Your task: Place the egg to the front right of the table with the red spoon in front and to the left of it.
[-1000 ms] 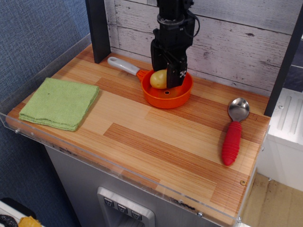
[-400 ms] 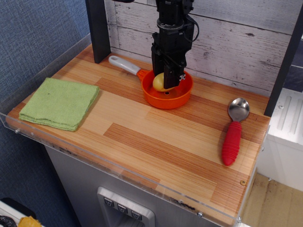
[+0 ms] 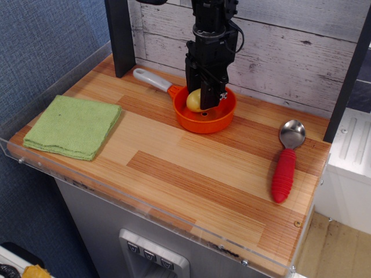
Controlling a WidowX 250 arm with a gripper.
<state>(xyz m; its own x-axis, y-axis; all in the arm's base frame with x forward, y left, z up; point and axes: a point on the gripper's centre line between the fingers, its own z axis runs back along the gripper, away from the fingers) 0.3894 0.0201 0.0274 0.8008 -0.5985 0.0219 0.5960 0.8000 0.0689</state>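
The pale-yellow egg [image 3: 194,101] sits inside the orange pan [image 3: 205,119] at the back middle of the table [image 3: 191,174]. My black gripper [image 3: 200,102] reaches straight down into the pan, its fingers closed against the egg's sides; the egg still rests low in the pan. The right finger hides part of the egg. The red spoon [image 3: 285,168] lies at the right side of the table, silver bowl toward the back wall, red handle toward the front edge.
The pan's grey handle [image 3: 151,80] points back-left. A folded green cloth [image 3: 74,125] lies at the left. A dark post [image 3: 119,36] stands at the back left. A clear acrylic rim [image 3: 145,209] runs along the front edge.
The fingers have drawn in around the egg, and the gripper sits slightly lower and narrower than a second ago. The pan handle shifted a little. Spoon and cloth have not moved.
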